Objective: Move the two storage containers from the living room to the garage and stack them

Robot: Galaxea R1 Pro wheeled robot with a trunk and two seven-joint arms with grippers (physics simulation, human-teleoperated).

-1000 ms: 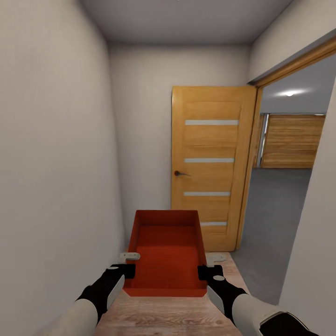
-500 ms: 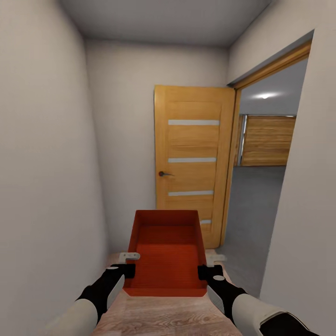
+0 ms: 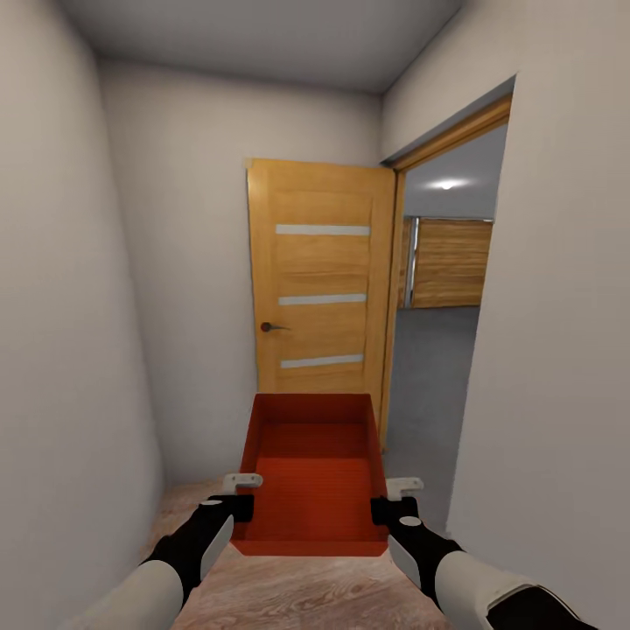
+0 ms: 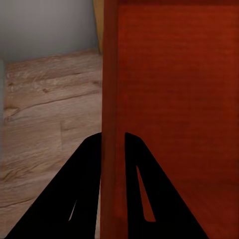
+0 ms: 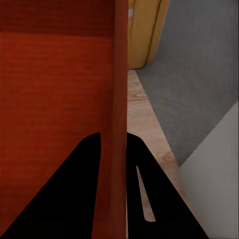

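One orange-red rectangular open-topped storage container (image 3: 313,477), empty, carried level above light wood plank floor (image 3: 297,595). Two grippers: left fingers (image 4: 87,169) and right fingers (image 5: 144,169) each pinching a side wall.

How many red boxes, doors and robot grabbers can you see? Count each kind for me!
Red boxes: 1, the storage container, held between the grabbers.
Grabbers: 2, the left gripper and the right gripper, one on each side wall.
Wooden doors: 2, the open door just ahead and the far wooden door seen through the doorway.
Total: 5
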